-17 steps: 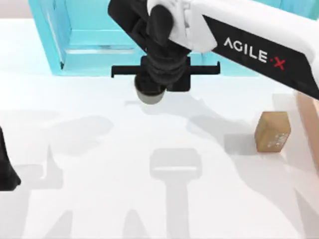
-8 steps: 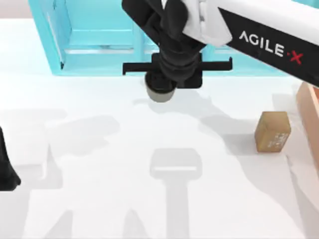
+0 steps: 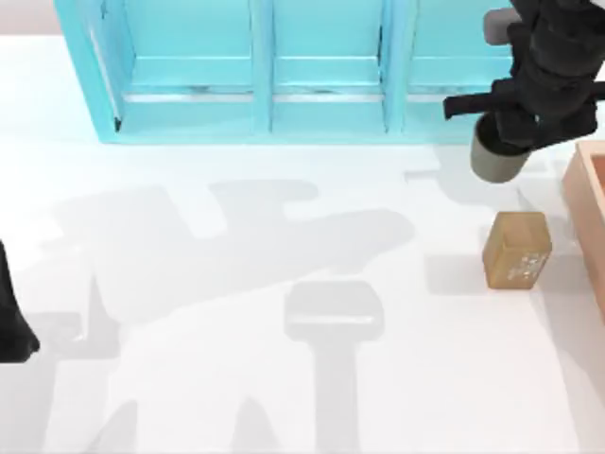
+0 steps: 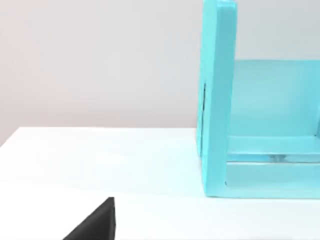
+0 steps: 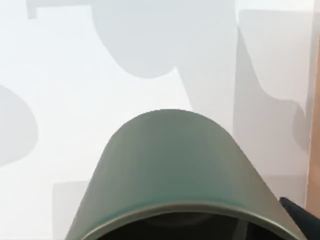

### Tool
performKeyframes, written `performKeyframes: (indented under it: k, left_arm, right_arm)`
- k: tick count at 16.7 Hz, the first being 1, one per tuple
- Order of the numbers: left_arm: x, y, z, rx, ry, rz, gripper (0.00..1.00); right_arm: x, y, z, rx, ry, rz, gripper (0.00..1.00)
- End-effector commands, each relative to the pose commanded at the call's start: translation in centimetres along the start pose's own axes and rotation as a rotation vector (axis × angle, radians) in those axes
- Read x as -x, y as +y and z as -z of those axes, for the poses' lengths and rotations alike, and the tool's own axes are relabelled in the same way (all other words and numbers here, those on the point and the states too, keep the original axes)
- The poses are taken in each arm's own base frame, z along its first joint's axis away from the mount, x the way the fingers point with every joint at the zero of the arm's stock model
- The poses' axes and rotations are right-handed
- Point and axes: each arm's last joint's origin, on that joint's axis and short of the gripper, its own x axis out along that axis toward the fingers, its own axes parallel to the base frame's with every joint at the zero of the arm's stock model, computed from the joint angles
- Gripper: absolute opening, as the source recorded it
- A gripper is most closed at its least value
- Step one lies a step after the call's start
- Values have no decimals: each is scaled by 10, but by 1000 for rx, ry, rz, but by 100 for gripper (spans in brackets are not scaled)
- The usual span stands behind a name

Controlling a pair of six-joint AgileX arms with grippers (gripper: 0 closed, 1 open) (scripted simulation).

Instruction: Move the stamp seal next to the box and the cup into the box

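One cup (image 3: 497, 159) held aloft by right gripper (image 3: 515, 128) | just beside box (image 3: 588, 203) edge | stamp seal (image 3: 517, 250) below

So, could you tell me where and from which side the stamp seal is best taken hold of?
Probably from straight above, with the fingers on two opposite side faces of the stamp seal. It is a blocky cube resting flat on the table, its sides look flat and parallel, and there is open space around it, though the box lies close at the table's right.
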Motion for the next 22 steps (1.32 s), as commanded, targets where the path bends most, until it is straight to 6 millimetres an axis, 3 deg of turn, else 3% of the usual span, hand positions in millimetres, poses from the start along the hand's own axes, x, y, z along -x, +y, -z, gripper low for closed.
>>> performKeyframes:
  k: [3,8,10,13,17,22]
  left_arm:
    - [0,0,0,0,0,0,100]
    - [0,0,0,0,0,0,100]
    - [0,0,0,0,0,0,100]
    - [0,0,0,0,0,0,100]
    - [0,0,0,0,0,0,100]
    - [0,0,0,0,0,0,100]
  right_arm:
    - [-3,-59,8,0,54,5,0]
    - [0,-138,40,2,115,0,0]
    - [-3,-177,61,-4,149,-7,0]
    - [-2,-227,112,-7,204,-29,0]
    - [1,-252,164,-9,229,-78,0]
    - [1,-255,174,-9,231,-90,0]
